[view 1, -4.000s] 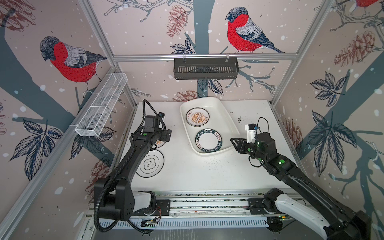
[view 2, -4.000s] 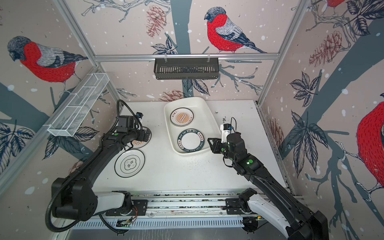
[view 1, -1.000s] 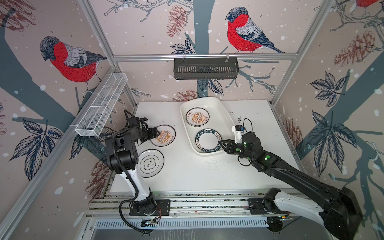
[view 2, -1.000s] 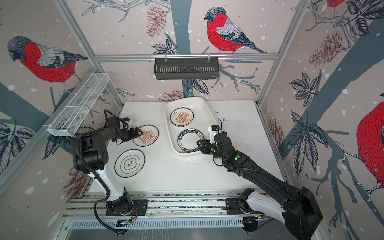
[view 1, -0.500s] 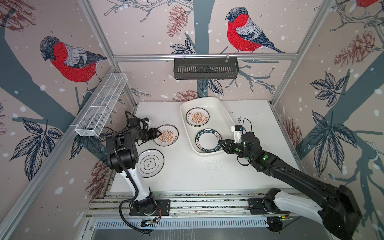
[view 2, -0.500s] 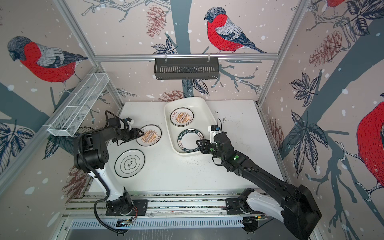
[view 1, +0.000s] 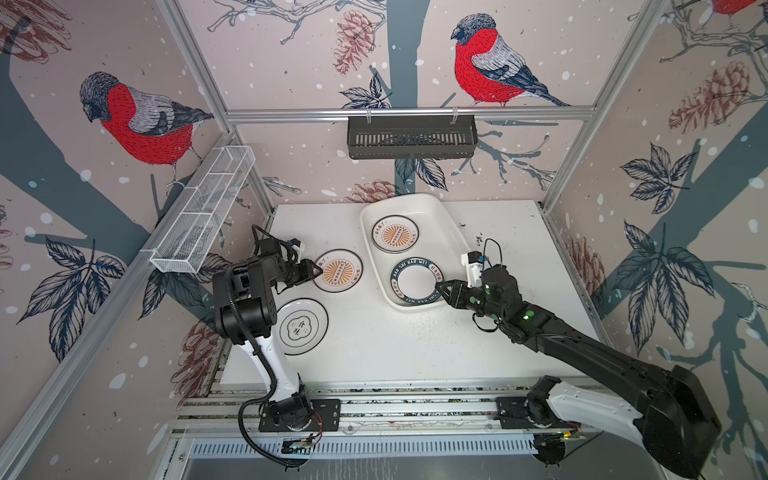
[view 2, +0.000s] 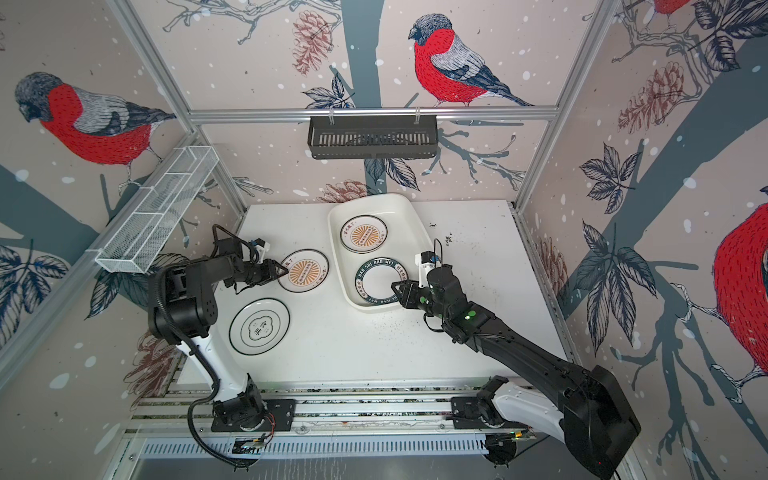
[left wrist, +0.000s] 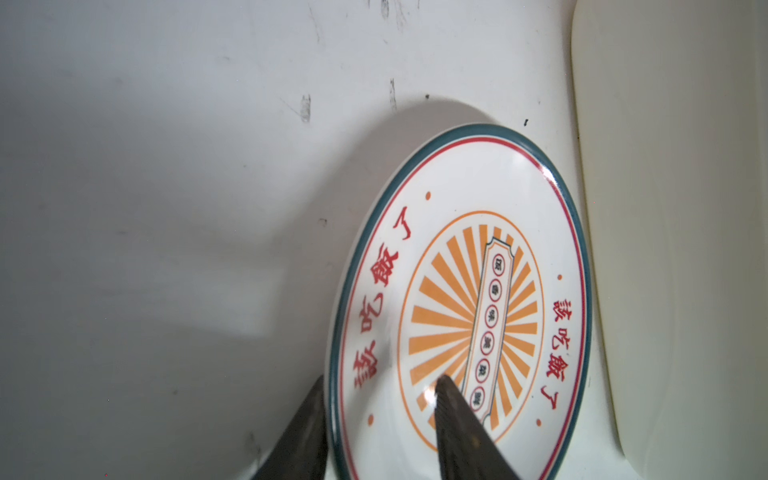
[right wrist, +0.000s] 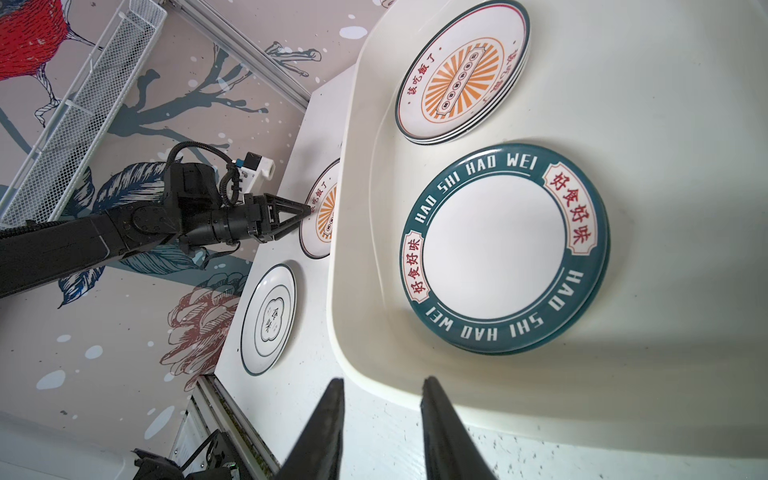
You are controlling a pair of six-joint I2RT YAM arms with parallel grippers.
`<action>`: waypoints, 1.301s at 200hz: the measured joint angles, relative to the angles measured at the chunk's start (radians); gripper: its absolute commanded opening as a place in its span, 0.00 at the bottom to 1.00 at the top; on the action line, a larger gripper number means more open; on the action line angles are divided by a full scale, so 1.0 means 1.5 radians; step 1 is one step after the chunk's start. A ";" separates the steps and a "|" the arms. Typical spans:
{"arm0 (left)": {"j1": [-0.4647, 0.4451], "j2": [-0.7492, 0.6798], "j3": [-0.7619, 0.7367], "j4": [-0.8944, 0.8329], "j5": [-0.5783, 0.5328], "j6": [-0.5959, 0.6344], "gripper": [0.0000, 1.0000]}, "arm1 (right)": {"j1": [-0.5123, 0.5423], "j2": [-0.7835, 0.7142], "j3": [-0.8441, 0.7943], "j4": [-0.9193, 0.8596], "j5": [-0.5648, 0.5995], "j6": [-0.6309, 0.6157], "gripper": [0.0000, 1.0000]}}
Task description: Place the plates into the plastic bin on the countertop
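The left pincer [view 1: 316,272] straddles the rim of the sunburst plate [view 1: 338,271], which lies on the bench [view 1: 395,345] just beside the bin [view 1: 451,237]. I can't tell if it grips. The right pincer [view 1: 439,286] hangs part-open and empty at the bin's near corner.

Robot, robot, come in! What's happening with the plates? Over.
Left gripper astride sunburst plate rim, grip unconfirmed. Right gripper open, empty, at plastic bin rim. Emblem plate on countertop, out of the way.

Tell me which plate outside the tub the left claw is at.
The orange sunburst plate beside the tub; the left claw straddles its rim. The emblem plate lies apart, untouched.
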 measured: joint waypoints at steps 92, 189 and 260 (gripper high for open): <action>0.000 0.012 -0.001 0.011 0.024 -0.020 0.30 | -0.003 0.006 -0.002 0.018 -0.006 0.002 0.33; 0.003 0.014 -0.006 0.010 0.028 -0.040 0.18 | -0.004 0.006 -0.009 0.023 -0.011 0.015 0.33; 0.008 0.014 -0.011 0.010 0.065 -0.068 0.05 | -0.004 0.006 -0.012 0.025 -0.013 0.018 0.33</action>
